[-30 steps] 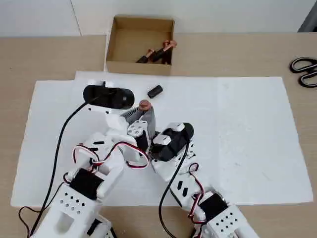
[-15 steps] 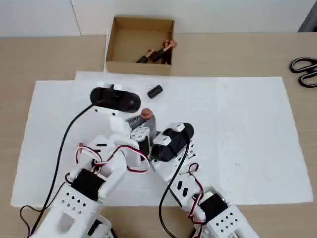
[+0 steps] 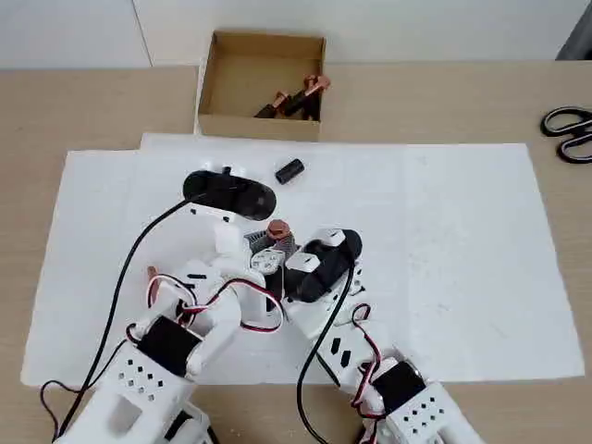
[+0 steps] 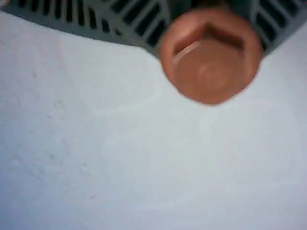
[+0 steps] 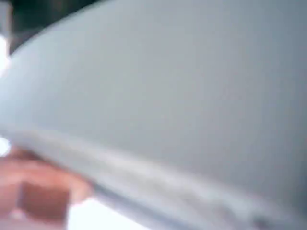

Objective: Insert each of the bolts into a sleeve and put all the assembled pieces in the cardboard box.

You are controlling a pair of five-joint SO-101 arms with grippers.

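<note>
- left gripper [image 3: 272,242] clenched on the copper bolt [image 3: 276,228], above the white paper [image 3: 462,259]
- black sleeve [image 3: 289,170] lies apart, near the cardboard box [image 3: 211,83]
- judged key: align shank with sleeve bore before pushing

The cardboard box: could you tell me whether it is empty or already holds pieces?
Not empty: the cardboard box holds a few black-and-copper pieces, lying together in one corner.

The bolt [image 4: 210,57] is showing blurred, its shank hidden; the scissors [image 3: 566,137] are running off the high view's edge.
</note>
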